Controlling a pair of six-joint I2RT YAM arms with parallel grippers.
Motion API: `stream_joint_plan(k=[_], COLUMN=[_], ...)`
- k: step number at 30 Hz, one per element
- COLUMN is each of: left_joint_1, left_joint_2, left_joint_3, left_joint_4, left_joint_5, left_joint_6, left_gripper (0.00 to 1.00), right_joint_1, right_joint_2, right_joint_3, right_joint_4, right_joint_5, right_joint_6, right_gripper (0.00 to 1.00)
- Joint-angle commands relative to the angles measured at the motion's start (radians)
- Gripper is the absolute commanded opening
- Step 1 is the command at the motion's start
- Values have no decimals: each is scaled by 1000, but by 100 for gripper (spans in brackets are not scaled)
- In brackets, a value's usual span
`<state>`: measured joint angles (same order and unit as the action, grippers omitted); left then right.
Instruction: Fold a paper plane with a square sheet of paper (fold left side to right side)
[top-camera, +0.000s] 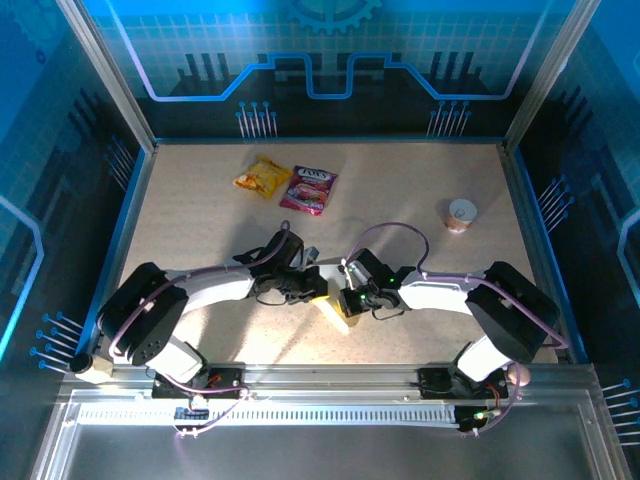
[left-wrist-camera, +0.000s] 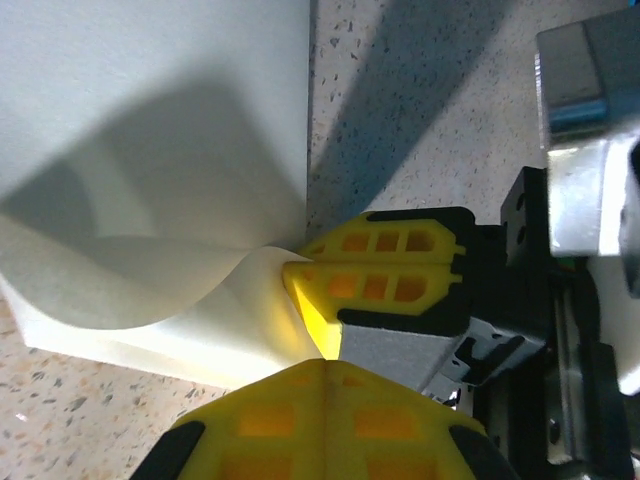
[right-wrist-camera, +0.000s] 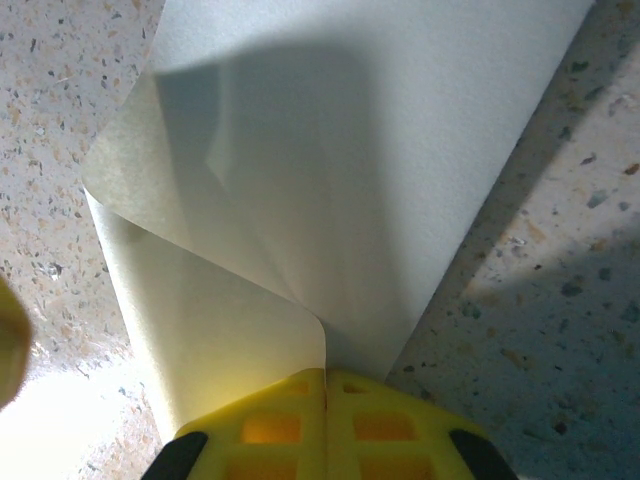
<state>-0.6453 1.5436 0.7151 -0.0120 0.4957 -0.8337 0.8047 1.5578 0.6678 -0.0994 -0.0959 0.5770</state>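
Left wrist: left gripper (left-wrist-camera: 325, 368) and right gripper (left-wrist-camera: 292, 274) pinch the paper (left-wrist-camera: 150, 120), fully closed.

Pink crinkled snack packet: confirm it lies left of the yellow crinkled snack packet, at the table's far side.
Wrong: the top external view shows the pink crinkled snack packet right of the yellow crinkled snack packet, at the far side of the speckled table.
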Motion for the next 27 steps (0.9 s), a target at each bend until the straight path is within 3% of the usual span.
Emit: stream_joint_plan(k=[1, 27], left_joint_1=[-5, -19], left_joint_2=[31, 123], left_joint_3=[-16, -66], left_joint_4=[54, 75], left_joint_5=[23, 0], left_joint_6=[-22, -16], left_gripper=[1, 0], right_joint_1=[2, 10], right_joint_2=[54, 55], right_joint_3=[-26, -34], right_joint_4=[-98, -112], right_joint_5=[40, 57], right_joint_6=[8, 13], right_gripper=[0, 0])
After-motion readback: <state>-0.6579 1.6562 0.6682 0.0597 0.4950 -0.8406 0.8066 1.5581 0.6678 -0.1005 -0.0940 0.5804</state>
